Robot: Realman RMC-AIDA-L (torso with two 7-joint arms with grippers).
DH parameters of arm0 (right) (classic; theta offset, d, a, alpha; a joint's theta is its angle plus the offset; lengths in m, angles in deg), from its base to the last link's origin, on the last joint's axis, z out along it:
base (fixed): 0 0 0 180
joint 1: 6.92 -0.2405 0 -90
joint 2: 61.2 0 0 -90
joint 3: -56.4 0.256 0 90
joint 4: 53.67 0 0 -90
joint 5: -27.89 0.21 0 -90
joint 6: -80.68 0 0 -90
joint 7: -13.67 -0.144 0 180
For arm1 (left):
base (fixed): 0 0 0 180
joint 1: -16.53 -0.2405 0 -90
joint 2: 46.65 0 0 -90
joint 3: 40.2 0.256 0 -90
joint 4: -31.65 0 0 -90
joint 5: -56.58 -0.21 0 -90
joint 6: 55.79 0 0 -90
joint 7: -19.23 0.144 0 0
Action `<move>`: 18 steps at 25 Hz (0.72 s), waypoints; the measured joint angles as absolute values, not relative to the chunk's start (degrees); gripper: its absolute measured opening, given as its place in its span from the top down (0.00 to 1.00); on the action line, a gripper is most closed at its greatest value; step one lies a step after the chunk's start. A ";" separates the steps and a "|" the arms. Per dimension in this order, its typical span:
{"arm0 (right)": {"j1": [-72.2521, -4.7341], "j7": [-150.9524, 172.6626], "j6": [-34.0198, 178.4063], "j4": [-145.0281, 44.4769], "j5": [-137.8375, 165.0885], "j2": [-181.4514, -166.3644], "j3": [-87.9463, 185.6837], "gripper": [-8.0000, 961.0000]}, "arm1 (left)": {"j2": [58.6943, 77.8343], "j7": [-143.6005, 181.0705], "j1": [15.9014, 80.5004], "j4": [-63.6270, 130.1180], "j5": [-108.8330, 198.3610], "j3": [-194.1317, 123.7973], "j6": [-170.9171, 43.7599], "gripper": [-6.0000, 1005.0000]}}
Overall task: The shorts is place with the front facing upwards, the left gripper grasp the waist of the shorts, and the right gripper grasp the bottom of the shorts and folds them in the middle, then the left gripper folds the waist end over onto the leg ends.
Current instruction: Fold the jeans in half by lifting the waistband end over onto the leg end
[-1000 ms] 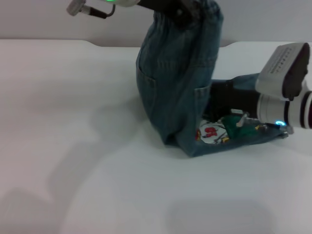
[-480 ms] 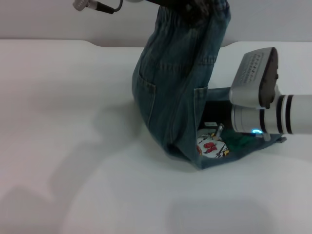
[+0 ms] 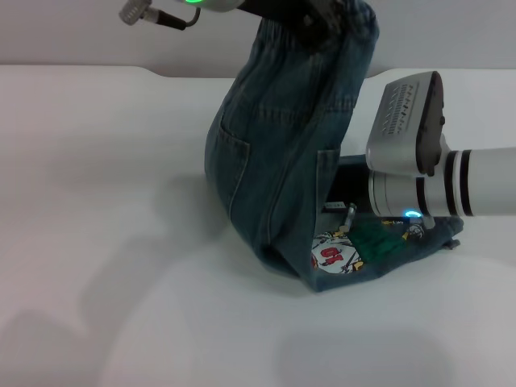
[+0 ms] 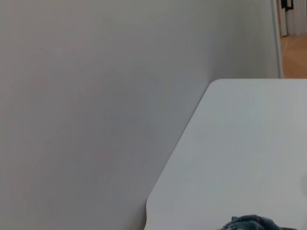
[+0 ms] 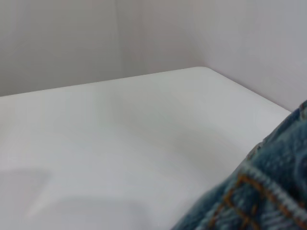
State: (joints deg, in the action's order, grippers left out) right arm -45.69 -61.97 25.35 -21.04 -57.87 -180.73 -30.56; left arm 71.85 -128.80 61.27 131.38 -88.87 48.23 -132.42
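Note:
The blue-green denim shorts [image 3: 282, 153] hang in a tall fold from my left gripper [image 3: 302, 14], which is shut on the puckered waist [image 3: 355, 20] at the top of the head view. The lower part lies on the table, with the cartoon print [image 3: 332, 256] facing up. My right gripper [image 3: 348, 189] reaches in from the right. Its black front end sits between the hanging denim and the flat layer, mostly hidden by cloth. The bottom of the shorts [image 3: 447, 238] lies under the right arm's silver wrist [image 3: 407, 173]. Denim stitching [image 5: 261, 191] fills a corner of the right wrist view.
The white table [image 3: 105, 242] stretches to the left and front of the shorts. Its far edge [image 3: 81, 68] meets a pale wall. The left wrist view shows the wall, a table corner [image 4: 211, 86] and a scrap of denim [image 4: 249, 223].
The right arm has slid left, deeper under the hanging denim. The lower fold and the print have shifted left and nearer. The left gripper holds the waist at about the same height.

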 joint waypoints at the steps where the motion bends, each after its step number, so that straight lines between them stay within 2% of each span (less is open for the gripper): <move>1: -45.73 -61.98 25.47 -21.23 -57.87 -180.73 -30.56 0.47 | 71.85 -128.80 61.27 131.38 -88.87 48.23 -132.42 0.92; 10: -44.02 -62.29 25.54 -21.90 -58.09 -180.41 -30.61 0.47 | 71.63 -128.77 60.35 131.32 -89.22 48.51 -132.42 0.92; 18: -39.36 -62.55 26.99 -21.07 -58.39 -179.97 -28.38 0.47 | 71.53 -128.77 59.33 131.32 -89.25 48.36 -132.45 0.92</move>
State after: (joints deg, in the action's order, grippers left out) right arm -39.36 -62.55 26.99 -21.07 -58.39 -179.97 -28.38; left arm 71.53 -128.77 59.33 131.32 -89.25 48.36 -132.45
